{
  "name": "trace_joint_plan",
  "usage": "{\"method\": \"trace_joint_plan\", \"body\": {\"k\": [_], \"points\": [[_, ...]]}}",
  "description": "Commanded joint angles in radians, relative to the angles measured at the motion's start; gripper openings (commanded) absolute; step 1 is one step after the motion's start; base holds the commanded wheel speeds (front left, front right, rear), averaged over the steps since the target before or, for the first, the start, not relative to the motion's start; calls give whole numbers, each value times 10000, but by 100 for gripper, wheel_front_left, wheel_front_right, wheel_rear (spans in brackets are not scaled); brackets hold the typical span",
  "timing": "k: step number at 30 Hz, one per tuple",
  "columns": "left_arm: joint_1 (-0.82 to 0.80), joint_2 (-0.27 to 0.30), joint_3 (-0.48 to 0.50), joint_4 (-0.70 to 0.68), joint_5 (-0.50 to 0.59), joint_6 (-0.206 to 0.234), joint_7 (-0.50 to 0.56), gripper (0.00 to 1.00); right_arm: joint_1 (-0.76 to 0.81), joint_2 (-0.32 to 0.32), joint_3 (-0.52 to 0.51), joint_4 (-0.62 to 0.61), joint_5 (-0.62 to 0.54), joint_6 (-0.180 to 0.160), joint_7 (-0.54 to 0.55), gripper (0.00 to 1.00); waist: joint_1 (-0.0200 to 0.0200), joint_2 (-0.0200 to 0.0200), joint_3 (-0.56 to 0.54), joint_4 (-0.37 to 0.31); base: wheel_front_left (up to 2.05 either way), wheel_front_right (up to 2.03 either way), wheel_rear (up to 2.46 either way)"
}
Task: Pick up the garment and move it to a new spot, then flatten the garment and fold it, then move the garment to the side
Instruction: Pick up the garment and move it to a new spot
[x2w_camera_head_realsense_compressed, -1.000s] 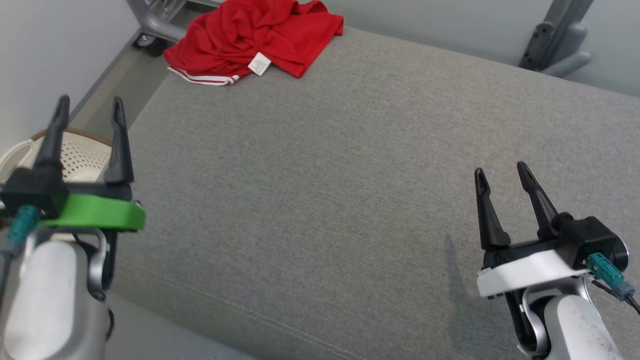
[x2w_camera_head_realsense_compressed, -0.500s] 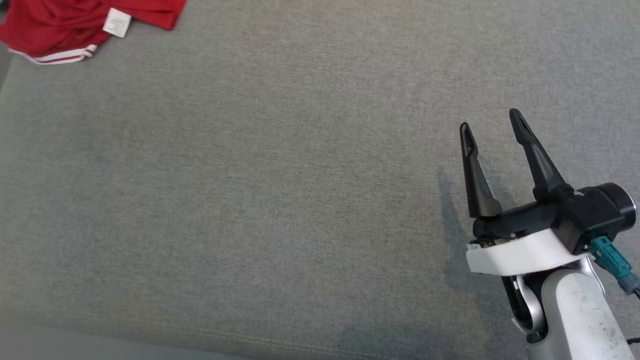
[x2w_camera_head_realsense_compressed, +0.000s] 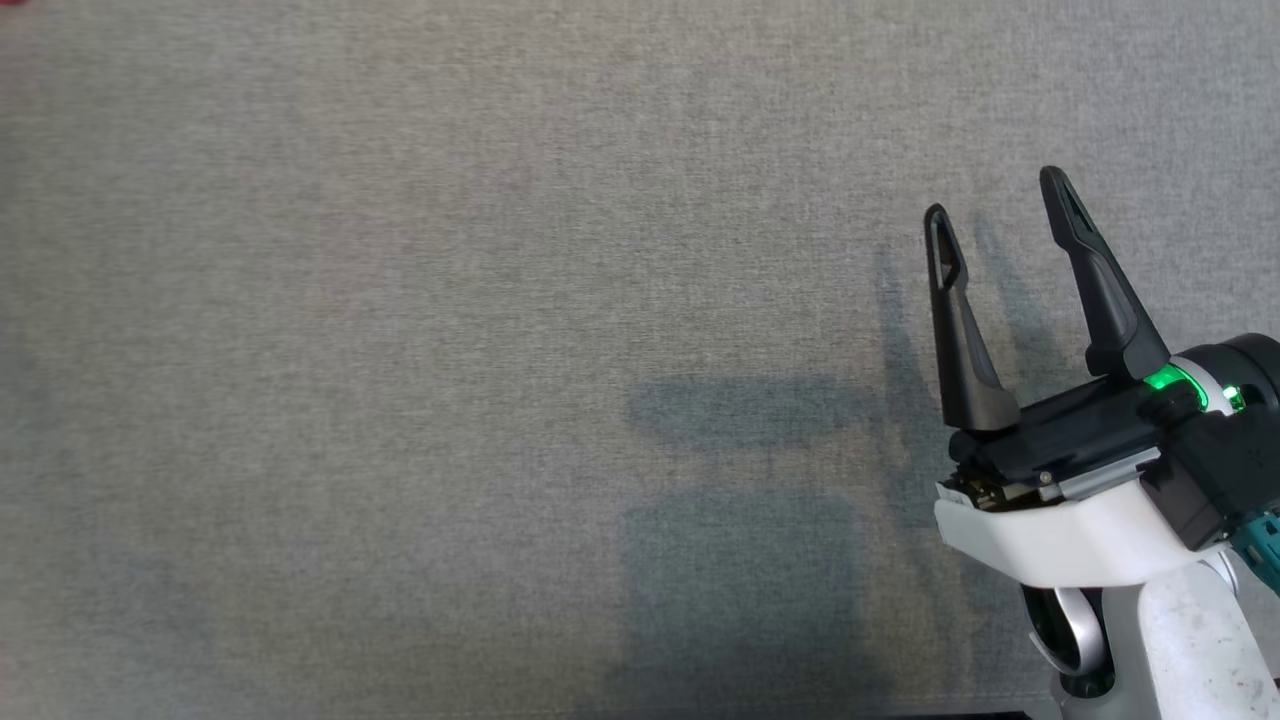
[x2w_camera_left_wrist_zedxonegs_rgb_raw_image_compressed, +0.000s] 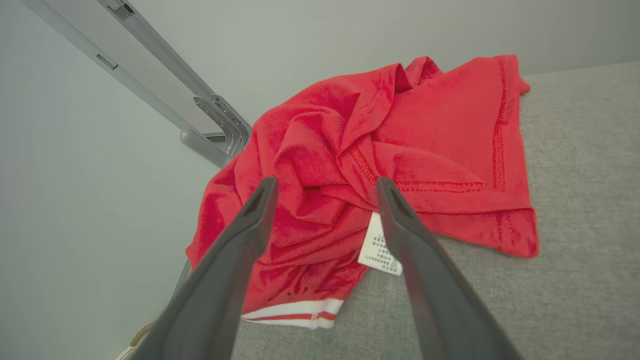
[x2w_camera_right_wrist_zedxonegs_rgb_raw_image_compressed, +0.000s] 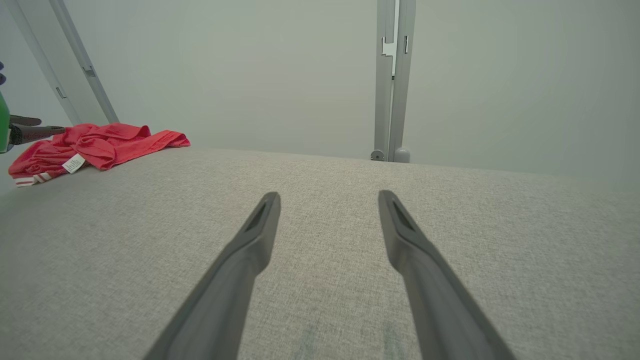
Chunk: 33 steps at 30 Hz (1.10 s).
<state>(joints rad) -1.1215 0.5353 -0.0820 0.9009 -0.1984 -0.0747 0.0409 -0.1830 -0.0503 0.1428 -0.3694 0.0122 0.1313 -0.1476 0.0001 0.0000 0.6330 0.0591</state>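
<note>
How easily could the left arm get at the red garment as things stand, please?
Probably easily: the left gripper is open and points straight at the crumpled red garment, with nothing visible between its fingers and the cloth.
</note>
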Motion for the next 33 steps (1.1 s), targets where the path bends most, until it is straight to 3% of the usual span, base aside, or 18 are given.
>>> {"method": "trace_joint_plan", "body": {"k": [1, 16, 17, 18, 19, 20, 26, 33], "points": [[-159, 119, 25, 103, 59, 113, -72, 100, -30, -5, 21, -110, -61, -11, 25, 100, -1, 0, 645, -537, 0, 0, 0], [-302, 660, 9, 1212, 293, 1387, -646, 100, 16, -25, 255, -1000, -197, -11, 203, 100, -1, 0, 1136, -777, 0, 0, 0], [-312, 657, -30, 1252, 333, 1440, -656, 92, 13, -29, 233, -1037, -229, -11, 190, 100, -1, 0, 1144, -784, 0, 0, 0], [-328, 653, -60, 1254, 368, 1490, -736, 43, 14, -31, 211, -1066, -247, -11, 188, 100, -1, 0, 1152, -783, 0, 0, 0], [-336, 625, -56, 1274, 343, 1533, -802, 18, 16, -30, 187, -1087, -262, -11, 183, 100, -1, 0, 1151, -775, 0, 0, 0], [-326, 591, -67, 1318, 322, 1555, -828, 0, 9, -29, 170, -1098, -268, -11, 172, 100, -1, 0, 1137, -763, 0, 0, 0], [-270, 485, -221, 1364, 315, 1548, -1069, 0, -63, -25, 179, -855, -224, -11, 26, 100, -1, 0, 741, -662, 0, 0, 0], [-81, 464, -345, 1070, 175, 1162, -1486, 0, -92, -15, 207, -330, -82, -11, -252, 100, -1, 0, -427, -640, 0, 0, 0]]}}
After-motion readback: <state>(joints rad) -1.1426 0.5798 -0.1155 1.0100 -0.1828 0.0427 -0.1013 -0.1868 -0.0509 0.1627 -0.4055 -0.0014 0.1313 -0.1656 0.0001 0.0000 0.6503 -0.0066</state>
